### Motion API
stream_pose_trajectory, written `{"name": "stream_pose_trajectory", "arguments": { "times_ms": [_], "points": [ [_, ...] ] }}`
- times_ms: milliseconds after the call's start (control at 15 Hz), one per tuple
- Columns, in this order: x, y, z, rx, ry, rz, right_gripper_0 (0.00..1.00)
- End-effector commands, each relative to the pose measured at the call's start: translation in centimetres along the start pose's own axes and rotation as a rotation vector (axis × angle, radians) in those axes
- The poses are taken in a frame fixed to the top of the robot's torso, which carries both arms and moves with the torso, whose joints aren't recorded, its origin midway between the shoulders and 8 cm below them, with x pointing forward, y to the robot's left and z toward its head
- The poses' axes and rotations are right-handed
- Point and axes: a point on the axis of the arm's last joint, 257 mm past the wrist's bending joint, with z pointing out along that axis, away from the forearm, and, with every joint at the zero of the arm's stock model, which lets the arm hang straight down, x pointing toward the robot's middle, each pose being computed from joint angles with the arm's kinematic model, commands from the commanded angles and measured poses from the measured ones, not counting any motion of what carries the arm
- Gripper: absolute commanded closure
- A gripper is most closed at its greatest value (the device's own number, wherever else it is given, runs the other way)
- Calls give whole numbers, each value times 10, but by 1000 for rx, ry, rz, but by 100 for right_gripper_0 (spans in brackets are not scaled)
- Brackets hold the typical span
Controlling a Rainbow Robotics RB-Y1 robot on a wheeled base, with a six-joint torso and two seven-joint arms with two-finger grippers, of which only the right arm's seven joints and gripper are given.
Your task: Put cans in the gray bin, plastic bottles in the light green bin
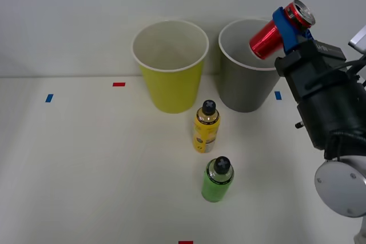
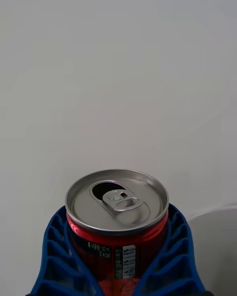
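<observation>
- the right gripper (image 1: 286, 27) is clenching the red can (image 1: 269, 37), its blue fingers (image 2: 54, 256) hugging both sides.
- the can is hanging tilted over the gray bin's (image 1: 243, 92) right rim, its base pointing down into the opening.

**Right arm raised, gripper clamped on the can**

The right arm (image 1: 326, 107) rises steeply from the near right to a point just beside the gray bin (image 1: 243, 84), on its right. Its black wrist housing sits well above that bin's rim. The right gripper (image 1: 284, 30) points up and over the bin's right edge, its blue ribbed fingers (image 2: 54, 256) closed around the tilted red can (image 1: 274, 32), gripping both sides.
</observation>
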Motion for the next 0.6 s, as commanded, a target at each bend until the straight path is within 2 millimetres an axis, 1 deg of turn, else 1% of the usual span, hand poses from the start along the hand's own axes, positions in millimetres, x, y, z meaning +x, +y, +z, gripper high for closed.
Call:
{"name": "stream_pose_trajectory", "arguments": {
  "times_ms": [67,267,400,600],
  "points": [
    [-13,-10,35,35,31,6,100],
    [1,-24,56,55,15,20,100],
    [6,-24,59,59,26,-4,100],
    [15,-29,72,79,40,-46,100]
  ]
}}
